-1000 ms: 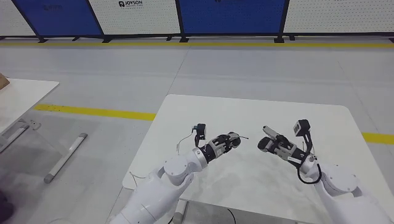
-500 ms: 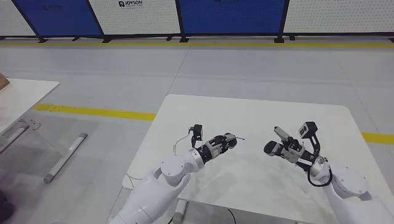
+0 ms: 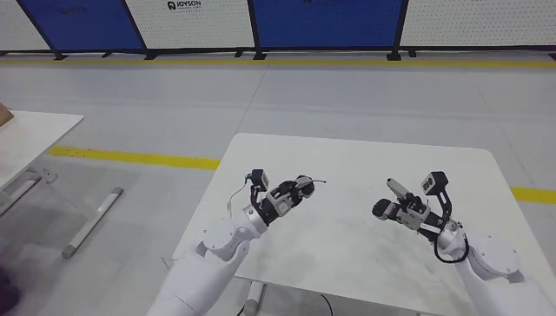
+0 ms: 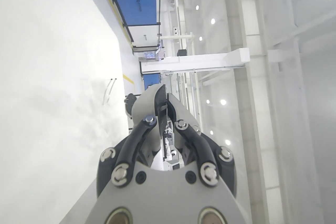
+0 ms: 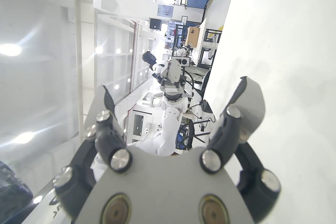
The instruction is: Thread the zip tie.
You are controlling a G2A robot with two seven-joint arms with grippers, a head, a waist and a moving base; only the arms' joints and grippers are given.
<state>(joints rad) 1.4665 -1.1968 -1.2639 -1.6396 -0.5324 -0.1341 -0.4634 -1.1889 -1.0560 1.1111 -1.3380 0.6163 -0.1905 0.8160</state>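
Note:
In the top view my left gripper [image 3: 304, 184] hovers over the left half of the white table [image 3: 365, 155], shut on a thin black zip tie [image 3: 320, 182] whose end pokes out toward the other arm. The left wrist view shows that gripper [image 4: 163, 97] with its fingers pressed together on the narrow strip of the zip tie [image 4: 166, 107]. My right gripper [image 3: 387, 198] hangs over the table's right half, well apart from the left one. Its fingers stand wide open with nothing between them, as the right wrist view confirms for the gripper [image 5: 176, 96].
Two thin lines [image 4: 109, 88] show against the tabletop beyond the left fingertips; I cannot tell what they are. Bare table surface lies between the arms and toward the far edge. Blue and white panels [image 3: 321, 8] stand behind a yellow floor line.
The left arm has swung left and back with the zip tie, away from the right gripper. The right arm shifted right a second ago and has kept still since.

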